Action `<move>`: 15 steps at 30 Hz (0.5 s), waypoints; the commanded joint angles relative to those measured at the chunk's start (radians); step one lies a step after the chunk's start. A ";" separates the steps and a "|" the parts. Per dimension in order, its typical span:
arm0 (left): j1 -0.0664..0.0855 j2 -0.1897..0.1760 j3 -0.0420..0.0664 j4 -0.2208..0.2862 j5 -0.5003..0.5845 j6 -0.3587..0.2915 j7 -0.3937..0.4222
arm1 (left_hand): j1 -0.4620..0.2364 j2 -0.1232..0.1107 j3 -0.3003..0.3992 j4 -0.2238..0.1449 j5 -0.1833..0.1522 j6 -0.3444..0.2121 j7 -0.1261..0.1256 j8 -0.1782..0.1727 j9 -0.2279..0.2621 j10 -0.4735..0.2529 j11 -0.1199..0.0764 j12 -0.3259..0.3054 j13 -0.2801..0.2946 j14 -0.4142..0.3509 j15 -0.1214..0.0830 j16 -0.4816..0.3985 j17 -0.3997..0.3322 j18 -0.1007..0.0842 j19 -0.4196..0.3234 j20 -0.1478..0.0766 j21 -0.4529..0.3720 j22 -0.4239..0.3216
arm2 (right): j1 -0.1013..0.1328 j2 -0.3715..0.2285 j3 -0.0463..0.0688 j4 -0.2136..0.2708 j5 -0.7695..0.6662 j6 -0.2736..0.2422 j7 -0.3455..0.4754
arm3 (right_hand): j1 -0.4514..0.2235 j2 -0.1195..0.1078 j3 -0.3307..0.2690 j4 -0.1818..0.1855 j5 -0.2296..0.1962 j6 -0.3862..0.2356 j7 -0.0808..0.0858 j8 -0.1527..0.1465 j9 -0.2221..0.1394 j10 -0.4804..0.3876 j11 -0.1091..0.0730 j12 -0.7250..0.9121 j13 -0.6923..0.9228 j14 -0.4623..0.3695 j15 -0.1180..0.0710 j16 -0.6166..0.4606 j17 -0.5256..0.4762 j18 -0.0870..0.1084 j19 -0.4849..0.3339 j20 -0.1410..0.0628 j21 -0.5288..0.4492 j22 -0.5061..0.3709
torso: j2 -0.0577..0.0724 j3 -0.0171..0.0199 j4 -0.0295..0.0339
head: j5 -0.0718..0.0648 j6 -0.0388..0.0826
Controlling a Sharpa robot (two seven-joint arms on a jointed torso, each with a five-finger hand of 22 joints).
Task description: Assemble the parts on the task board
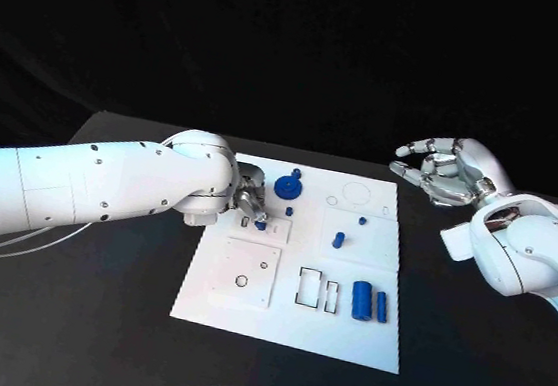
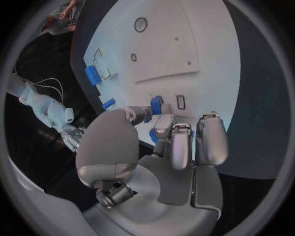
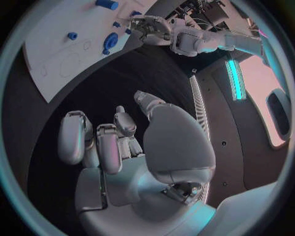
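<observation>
Head view, nearest region: two blue cylinders point(image 1: 371, 302) lie side by side on the near right of the white board point(image 1: 287, 332), beside outlined slots, untouched. Mid-board, the left hand point(image 1: 250, 199) is held above the board's left part, fingers curled round a small blue piece point(image 1: 262, 224); the step in hand is judged to be seating that piece in its place. Just beyond it sits a round blue knob point(image 1: 287, 189), with small blue pegs point(image 1: 339, 239) further right. Farthest, the right hand point(image 1: 441, 171) hovers over the black worktop point(image 1: 489, 332) off the board's far right corner, fingers partly curled, holding nothing. Left wrist view confirms the pinch: fingertips point(image 2: 159, 105) close on the piece above the board. The next move likely calls for straight downward pressure, then release.
</observation>
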 commanded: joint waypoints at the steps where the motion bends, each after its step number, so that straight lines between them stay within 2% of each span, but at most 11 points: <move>1: -0.001 0.000 0.000 0.004 -0.003 -0.025 0.009 | 0.003 0.009 0.182 -0.186 0.006 0.023 -0.015 0.005 0.003 0.008 0.000 0.003 0.001 0.108 -0.007 0.003 0.263 -0.019 0.002 -0.007 0.005 0.000 | -0.001 0.000 0.000 0.001 -0.002 0.010 0.011 | -0.002 0.003 0.002 0.005 0.003 0.002 -0.002 0.005 -0.001 -0.007 -0.001 -0.003 -0.001 0.056 -0.008 -0.005 0.063 0.014 -0.005 0.000 -0.004 0.035 | 0.000 0.0005 0.0020 | 0.000 0.000; 9: -0.002 -0.001 0.000 0.006 -0.022 -0.037 0.010 | 0.002 0.008 0.182 -0.187 0.008 0.024 -0.016 0.005 0.003 0.009 0.000 0.004 0.002 0.108 -0.008 0.003 0.263 -0.019 0.003 -0.007 0.006 0.002 | -0.003 0.001 0.000 0.000 -0.002 0.011 0.012 | -0.002 0.003 0.002 0.005 0.003 0.002 -0.002 0.005 -0.001 -0.007 -0.001 -0.003 -0.001 0.056 -0.008 -0.005 0.063 0.014 -0.005 0.000 -0.004 0.035 | 0.001 -0.0006 0.0000 | 0.003 -0.002; 15: -0.002 -0.001 0.000 0.009 -0.040 -0.026 0.008 | 0.002 0.008 0.183 -0.188 0.010 0.025 -0.016 0.005 0.003 0.010 -0.001 0.004 0.002 0.108 -0.008 0.003 0.263 -0.019 0.003 -0.008 0.006 0.002 | -0.003 0.000 0.000 -0.001 -0.001 0.012 0.011 | -0.002 0.003 0.002 0.005 0.003 0.002 -0.002 0.005 -0.001 -0.007 -0.001 -0.003 -0.001 0.056 -0.008 -0.005 0.063 0.014 -0.005 0.000 -0.004 0.035 | 0.000 -0.0001 -0.0001 | 0.003 -0.002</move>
